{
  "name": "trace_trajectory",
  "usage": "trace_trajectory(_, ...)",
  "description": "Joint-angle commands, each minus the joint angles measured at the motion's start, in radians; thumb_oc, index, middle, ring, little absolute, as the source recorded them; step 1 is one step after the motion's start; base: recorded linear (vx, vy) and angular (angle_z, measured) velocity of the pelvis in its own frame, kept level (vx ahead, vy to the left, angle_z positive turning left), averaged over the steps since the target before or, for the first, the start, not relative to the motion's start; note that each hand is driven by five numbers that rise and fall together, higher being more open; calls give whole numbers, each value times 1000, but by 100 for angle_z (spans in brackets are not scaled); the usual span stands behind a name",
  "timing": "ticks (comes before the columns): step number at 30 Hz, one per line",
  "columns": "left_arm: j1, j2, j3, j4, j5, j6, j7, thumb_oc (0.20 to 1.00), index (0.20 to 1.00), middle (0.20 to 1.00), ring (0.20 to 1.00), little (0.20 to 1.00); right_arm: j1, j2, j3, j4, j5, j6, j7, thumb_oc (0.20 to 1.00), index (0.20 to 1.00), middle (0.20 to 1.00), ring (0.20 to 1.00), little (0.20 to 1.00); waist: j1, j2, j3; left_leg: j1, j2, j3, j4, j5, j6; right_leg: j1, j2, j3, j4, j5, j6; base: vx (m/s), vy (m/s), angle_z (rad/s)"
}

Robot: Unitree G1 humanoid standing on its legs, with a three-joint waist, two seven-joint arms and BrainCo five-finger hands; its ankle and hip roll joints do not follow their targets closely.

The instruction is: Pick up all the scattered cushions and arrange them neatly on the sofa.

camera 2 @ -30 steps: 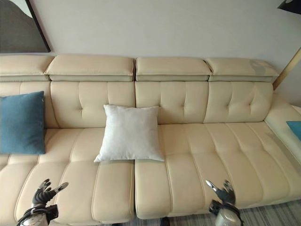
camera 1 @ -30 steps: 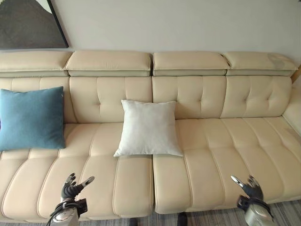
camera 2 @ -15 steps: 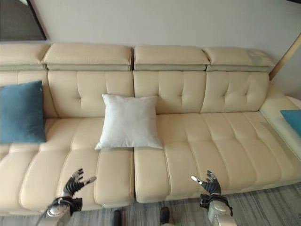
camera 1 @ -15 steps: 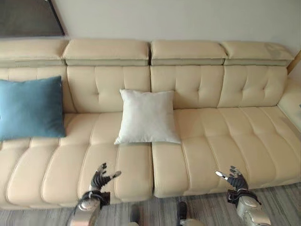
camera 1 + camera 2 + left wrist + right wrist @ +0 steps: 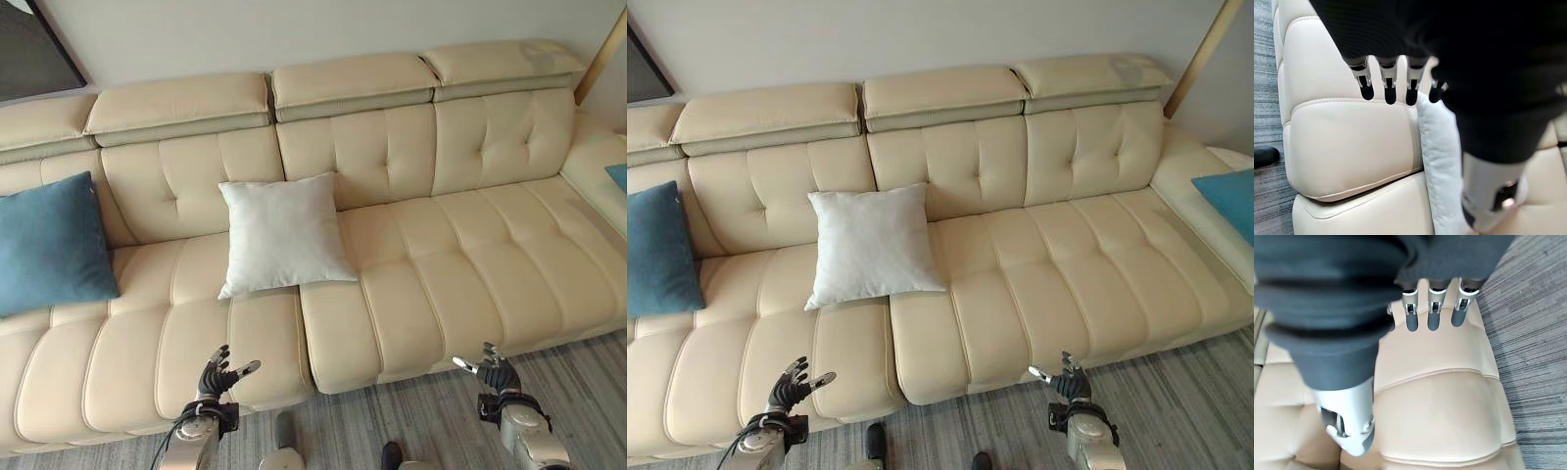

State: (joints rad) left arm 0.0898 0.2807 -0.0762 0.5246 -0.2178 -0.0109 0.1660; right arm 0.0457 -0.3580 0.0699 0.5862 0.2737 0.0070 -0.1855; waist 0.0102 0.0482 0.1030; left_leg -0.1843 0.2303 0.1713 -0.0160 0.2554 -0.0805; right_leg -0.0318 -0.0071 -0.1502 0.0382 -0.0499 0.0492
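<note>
Cream sofa [image 5: 460,284] spans the whole far side, tufted back, headrest pads on top. Right seat sections are bare, so that's the open room (from right of the white cushion to the corner arm). Grey striped rug [image 5: 578,387] runs along the near seat edge, widest at near right.

Blue cushion [image 5: 49,245] leans upright on the backrest at far left, partly cut by the frame edge. White cushion [image 5: 284,235] leans on the backrest mid-sofa, straddling the seam between two seat sections, bottom edge on the seat, well back from the front lip. A second blue cushion [image 5: 1227,196] lies on the right corner section, cut off by the frame.

Left hand [image 5: 217,376] hangs over the front part of the seat, below the white cushion, fingers spread and straight, nothing in it. Right hand [image 5: 496,376] sits over the rug just off the seat front, fingers extended, empty too.

Versus a second ago: view has swung down and right (camera move, not the cushions). Cushions keep their spots on the sofa. More rug is in view and only the right hand is now about clear of the seat front, same open pose.
</note>
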Motion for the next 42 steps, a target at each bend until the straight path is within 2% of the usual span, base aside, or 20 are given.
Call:
trace_trajectory(1,-64,86,30,-35,-17,-42,24,1000,1000,1000,1000,1000,-85,9,-2,-60,-12,-50,-13,1000,1000,1000,1000,1000,4,-80,56,-17,-77,-8,-40,-59,-40,87,-38,-9,-80,-61,32,-228,-160,43)
trace_trajectory(4,-66,84,27,-38,-20,-45,23,1000,1000,1000,1000,1000,-91,9,-2,-58,-5,-50,-12,1000,1000,1000,1000,1000,-9,-94,62,-6,-92,-31,38,-130,-16,64,-57,-28,-68,-46,25,-177,-86,31)
trace_trajectory(6,-61,85,24,-47,-18,-46,17,1000,1000,1000,1000,1000,-93,9,3,-60,0,-52,-9,1000,1000,1000,1000,1000,-16,-107,57,6,-108,-44,121,-206,0,50,-73,-33,-70,-32,20,-108,-46,30)
trace_trajectory(7,-62,85,25,-47,-18,-46,17,1000,1000,1000,1000,1000,-93,9,3,-60,0,-52,-9,1000,1000,1000,1000,1000,-17,-106,55,1,-108,-46,122,-204,0,46,-73,-34,-71,-30,20,-106,-44,5)
trace_trajectory(8,-61,82,19,-45,-20,-45,12,1000,1000,1000,1000,1000,-99,10,9,-58,5,-52,-3,1000,1000,1000,1000,1000,-22,-118,54,16,-130,-61,210,-278,10,40,-85,-38,-75,-21,16,-97,-21,-1)
trace_trajectory(9,-61,78,15,-43,-22,-45,10,1000,1000,1000,1000,1000,-100,11,9,-60,6,-52,-2,1000,1000,1000,1000,1000,-26,-121,52,24,-139,-64,243,-312,15,35,-88,-38,-77,-18,15,-92,2,5)
trace_trajectory(10,-56,75,16,-53,-23,-45,7,1000,1000,1000,1000,1000,-97,13,10,-65,4,-49,3,1000,1000,1000,1000,1000,-31,-115,45,57,-139,-58,220,-332,16,32,-83,-41,-78,-19,17,-27,66,13)
trace_trajectory(13,-40,65,4,-69,-3,-30,-3,1000,1000,1000,1000,1000,-82,18,4,-68,0,-44,7,1000,1000,1000,1000,1000,-52,-91,7,136,-134,-28,102,-302,14,26,-64,-56,-85,-11,24,49,109,23)
trace_trajectory(14,-33,59,-2,-69,6,-24,-7,1000,1000,1000,1000,1000,-76,23,-2,-66,1,-45,6,1000,1000,1000,1000,1000,-60,-82,-9,176,-139,-26,11,-288,9,21,-59,-63,-85,-4,30,42,139,39)
trace_trajectory(16,-28,56,-7,-71,16,-20,-11,1000,1000,1000,1000,1000,-71,31,0,-66,-4,-40,6,1000,1000,1000,1000,1000,-64,-76,-25,214,-152,-25,-67,-273,9,18,-62,-65,-100,16,43,-6,171,21)
trace_trajectory(22,-17,52,-13,-64,34,-11,-20,1000,1000,1000,1000,1000,-60,43,6,-65,-16,-29,9,1000,1000,1000,1000,1000,-65,-78,-25,221,-164,-15,-71,-281,18,18,-76,-49,-112,43,62,-39,105,-1)
trace_trajectory(26,-20,61,-31,-60,65,0,-44,1000,1000,1000,1000,1000,-34,55,-12,-61,-16,-20,9,1000,1000,1000,1000,1000,-90,-80,-15,222,-185,4,-71,-289,37,-8,-100,-20,-87,60,82,-71,123,-26)
trace_trajectory(30,-30,68,-37,-56,81,5,-50,1000,1000,1000,1000,1000,-21,61,-31,-67,-17,-14,4,1000,1000,1000,1000,1000,-109,-80,1,217,-198,40,-71,-297,53,-54,-116,10,-52,75,100,-112,104,-46)
trace_trajectory(31,-38,72,-41,-57,92,4,-49,1000,1000,1000,1000,1000,-10,66,-43,-79,-21,-10,0,1000,1000,1000,1000,1000,-128,-79,22,219,-202,75,-71,-302,62,-91,-128,18,-10,82,111,-179,94,-75)
trace_trajectory(32,-45,75,-39,-57,95,5,-46,1000,1000,1000,1000,1000,-11,70,-48,-82,-22,-9,-5,1000,1000,1000,1000,1000,-125,-77,37,220,-198,107,-70,-305,67,-119,-141,9,26,82,118,-222,103,-105)
trace_trajectory(33,-49,78,-37,-59,99,2,-47,1000,1000,1000,1000,1000,-12,74,-50,-84,-21,-13,-5,1000,1000,1000,1000,1000,-123,-74,43,218,-192,133,-69,-308,67,-131,-159,-30,45,82,118,-176,40,-133)
trace_trajectory(36,-53,87,-35,-73,99,4,-56,1000,1000,1000,1000,1000,-20,72,-54,-76,-25,-15,-11,1000,1000,1000,1000,1000,-110,-58,45,230,-166,233,-62,-322,59,-116,-229,-242,120,43,108,-48,29,-122)
trace_trajectory(41,-14,88,-30,-89,101,16,-79,1000,1000,1000,1000,1000,-17,47,-59,-80,-38,-7,-15,1000,1000,1000,1000,1000,-94,-66,31,241,-146,363,-38,-313,53,-83,-266,-400,107,58,107,-34,-76,-113)
trace_trajectory(42,-13,86,-31,-90,99,20,-84,1000,1000,1000,1000,1000,-20,39,-60,-83,-42,-6,-15,1000,1000,1000,1000,1000,-92,-65,29,250,-137,401,-27,-317,47,-80,-281,-456,106,73,110,1,-116,-147)
